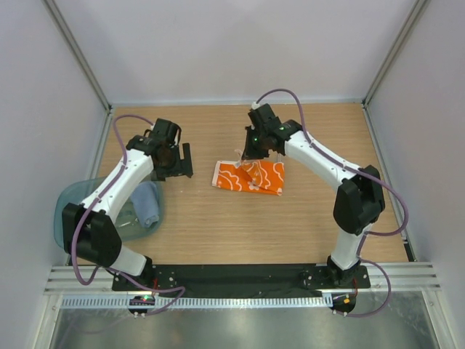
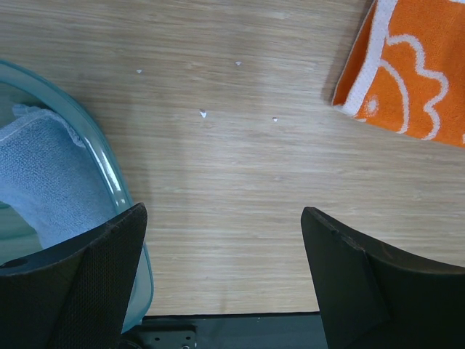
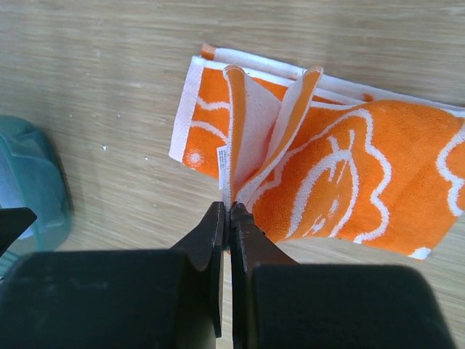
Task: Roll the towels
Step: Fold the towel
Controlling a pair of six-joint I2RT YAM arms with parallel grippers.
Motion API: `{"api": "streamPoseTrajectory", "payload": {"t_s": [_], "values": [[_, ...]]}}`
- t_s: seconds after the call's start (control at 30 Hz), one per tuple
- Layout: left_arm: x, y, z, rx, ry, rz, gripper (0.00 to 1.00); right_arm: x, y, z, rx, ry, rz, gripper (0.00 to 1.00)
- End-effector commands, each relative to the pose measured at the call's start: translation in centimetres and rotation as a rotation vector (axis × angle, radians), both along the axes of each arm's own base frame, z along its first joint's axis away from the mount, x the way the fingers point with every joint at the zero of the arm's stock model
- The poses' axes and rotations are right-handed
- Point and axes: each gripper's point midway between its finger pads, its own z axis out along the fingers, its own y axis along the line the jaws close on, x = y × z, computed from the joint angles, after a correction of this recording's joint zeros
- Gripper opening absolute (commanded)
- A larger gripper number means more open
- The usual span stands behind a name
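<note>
An orange and white patterned towel (image 1: 251,177) lies on the wooden table near the middle. My right gripper (image 1: 251,158) is shut on cloth toward its far edge and lifts a fold of it, seen in the right wrist view (image 3: 229,209), where the towel (image 3: 341,182) rises into a pinched ridge. My left gripper (image 1: 178,166) is open and empty, hovering left of the towel; its fingers (image 2: 349,276) frame bare table, with the towel's corner (image 2: 407,73) at the upper right. A rolled pale blue towel (image 1: 149,203) lies in the tray and also shows in the left wrist view (image 2: 43,174).
A translucent blue-green plastic tray (image 1: 73,207) sits at the left table edge under the left arm; its rim shows in the left wrist view (image 2: 109,174) and it shows in the right wrist view (image 3: 33,174). White walls enclose the table on three sides.
</note>
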Motion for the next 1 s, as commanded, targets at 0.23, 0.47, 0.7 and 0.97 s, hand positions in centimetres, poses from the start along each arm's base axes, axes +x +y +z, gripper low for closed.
{"api": "streamPoseTrajectory", "payload": {"t_s": [0.23,0.47,0.7,0.97], "values": [[0.1,0.4,1.1,0.0,-0.046,0.017,0.88,0.3,7.3,-4.7,0.031,0.023,0.055,0.02],[0.1,0.7,1.1,0.013,-0.046,0.019,0.88,-1.1,12.1,-10.2,0.06,0.074,0.13,0.44],[0.2,0.8,0.7,0.025,-0.039,0.022,0.88,-1.2,12.6,-5.6,0.138,0.0,0.155,0.76],[0.2,0.9,0.3,0.034,-0.024,0.027,0.87,-1.6,7.0,1.3,0.089,-0.151,0.061,0.86]]}}
